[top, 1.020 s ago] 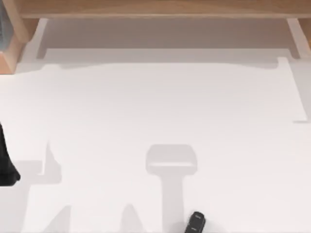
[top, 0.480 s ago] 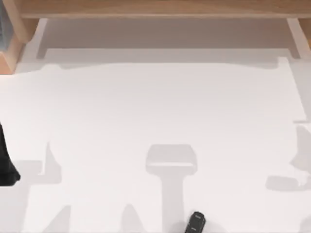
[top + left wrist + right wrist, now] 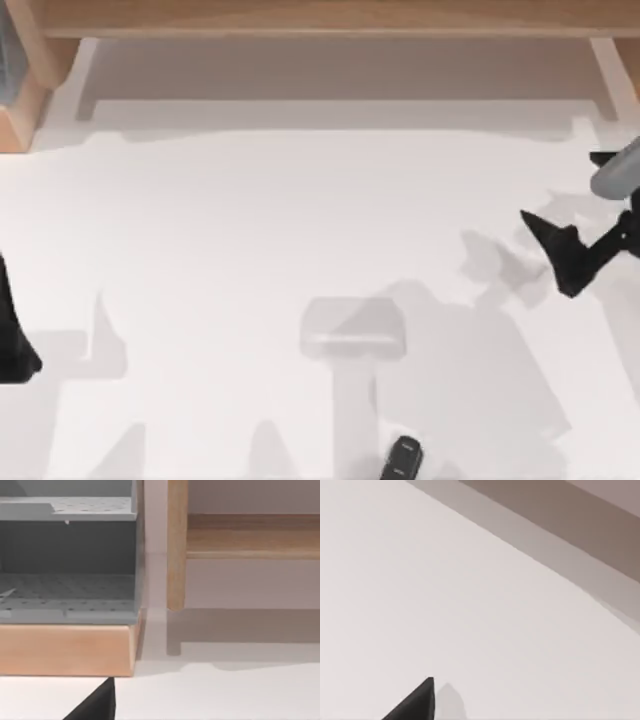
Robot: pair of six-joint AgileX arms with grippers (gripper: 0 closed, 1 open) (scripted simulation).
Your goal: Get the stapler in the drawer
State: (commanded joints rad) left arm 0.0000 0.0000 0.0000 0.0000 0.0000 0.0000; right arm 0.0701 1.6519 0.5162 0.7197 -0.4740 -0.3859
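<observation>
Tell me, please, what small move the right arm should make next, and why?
Probably swing the right gripper toward the top view's bottom edge and somewhat leftward, to get above the stapler. The stapler lies untouched on the table there, well apart from that gripper at the right side. The left gripper sits at the left edge.

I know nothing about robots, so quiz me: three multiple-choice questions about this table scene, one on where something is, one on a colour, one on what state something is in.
1. Where does the small black elongated stapler lie in the top view?
A. near the bottom edge, right of centre
B. top left corner
C. inside the wooden unit

2. What colour is the tabletop?
A. green
B. white
C. red

3. What is the stapler's state?
A. clamped by a gripper
B. lying free on the table
C. hanging in the air

Answers:
1 A, the stapler sits low in the picture.
2 B, the table is plain white.
3 B, the right gripper is far off at the right edge, the left gripper at the left edge.
</observation>
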